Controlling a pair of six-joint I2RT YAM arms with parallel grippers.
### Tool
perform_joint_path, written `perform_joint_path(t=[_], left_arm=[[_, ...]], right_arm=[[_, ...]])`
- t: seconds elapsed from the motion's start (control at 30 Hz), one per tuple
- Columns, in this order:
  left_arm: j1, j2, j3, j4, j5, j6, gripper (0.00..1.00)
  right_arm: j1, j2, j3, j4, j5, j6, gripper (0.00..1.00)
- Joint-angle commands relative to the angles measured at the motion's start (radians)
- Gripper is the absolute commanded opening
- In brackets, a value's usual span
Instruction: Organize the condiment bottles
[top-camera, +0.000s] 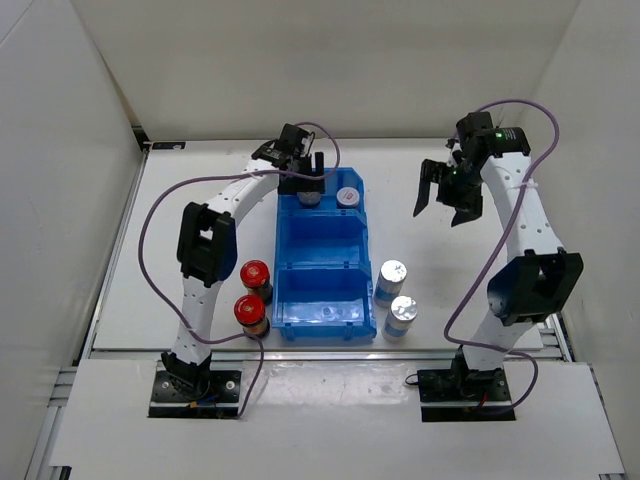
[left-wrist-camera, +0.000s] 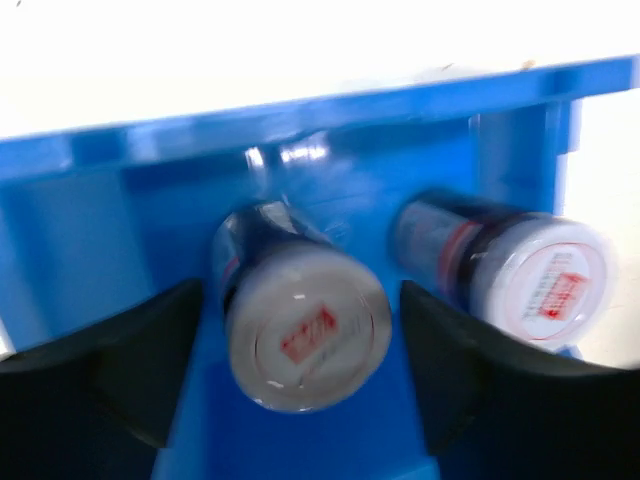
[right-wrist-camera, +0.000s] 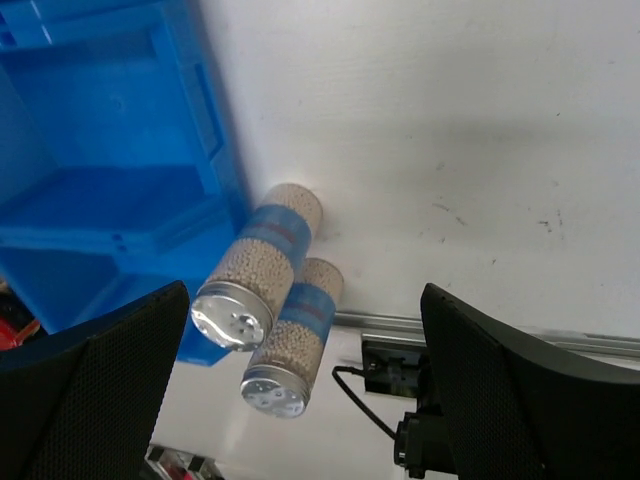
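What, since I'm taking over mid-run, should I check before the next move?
1. Left gripper straddles a marked jar in the bin's far compartment: ok.
2. Grip on that jar: none; the fingers sit open on both sides.
3. Second marked jar upright beside it, apart: ok.
4. Right gripper open and empty: ok.
5. Silver jars upright, right of the bin: ok.
6. Red jars binned: not ok; both stand left of the bin.
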Motion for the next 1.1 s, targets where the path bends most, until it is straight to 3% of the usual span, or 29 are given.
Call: perform_joint_path(t=[0.0,0.03,0.37,0.57,0.67,0.77,0.9,1.07], left_arm=[[0.015,-0.038,0.05,0.038,0.019,-0.007,0.94],[0.027,-0.038,0.05,0.038,0.019,-0.007,1.0],[0.081,-0.228,0.14,0.036,0.008,-0.045,1.0],[0.102,-0.49,-0.105,0.036,-0.076,-0.007,1.0],[0.102,-0.616,-0.315,0.036,-0.095,0.002,1.0],[0.102,-0.714,-0.424,0.036,-0.095,0.002,1.0],[0.102,-0.806,-0.562,0.027,-0.122,0.012,1.0],[0.09,-0.875,-0.619,0.027,-0.19,0.074,1.0]], right_arm=[[0.005,-0.058,-0.034,-0.127,-0.084,-0.035,1.0],[0.027,-0.071,-0.048,-0.127,-0.068,-0.049,1.0],[0.342,-0.197,-0.282,-0.004,0.124,-0.084,1.0],[0.456,-0.164,-0.371,0.031,0.181,-0.046,0.99],[0.476,-0.145,-0.425,0.05,0.193,-0.023,0.96],[0.476,-0.145,-0.456,0.103,0.175,-0.023,0.94],[0.476,-0.113,-0.468,0.137,0.14,-0.047,0.85],[0.476,-0.061,-0.458,0.182,0.097,-0.058,0.72]])
